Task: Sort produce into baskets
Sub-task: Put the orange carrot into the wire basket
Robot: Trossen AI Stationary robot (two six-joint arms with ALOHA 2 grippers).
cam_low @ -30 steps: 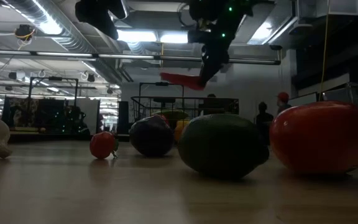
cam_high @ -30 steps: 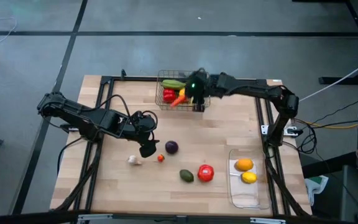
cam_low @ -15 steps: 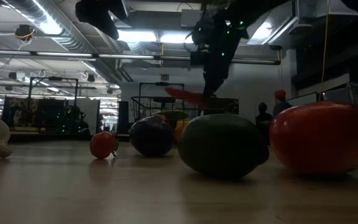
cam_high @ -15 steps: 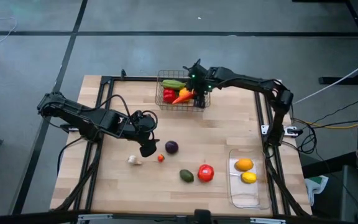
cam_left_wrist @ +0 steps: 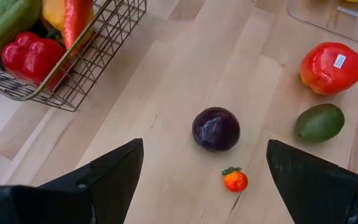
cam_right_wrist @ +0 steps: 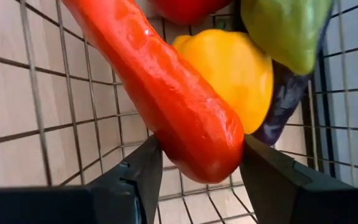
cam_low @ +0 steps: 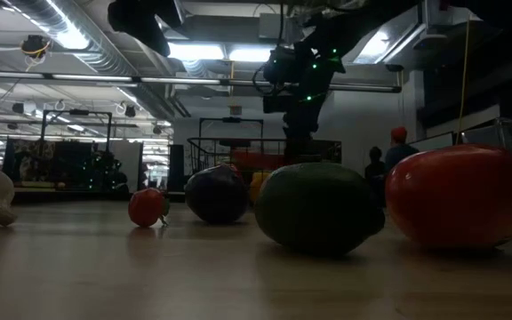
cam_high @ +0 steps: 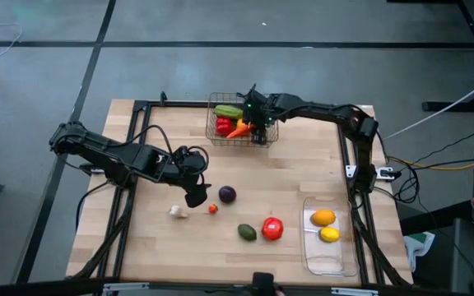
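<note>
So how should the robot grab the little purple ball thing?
Best from straight above, with the left gripper's open fingers either side of its widest middle. The purple ball is round and sits alone on the table, but the tiny orange fruit lies close on one side, so avoid that side.

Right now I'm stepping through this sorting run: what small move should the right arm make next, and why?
Probably open the right gripper and let go. It is shut on the long red-orange carrot, already down inside the square wire-mesh basket against the yellow bell pepper. The left gripper waits open above the purple ball.
</note>
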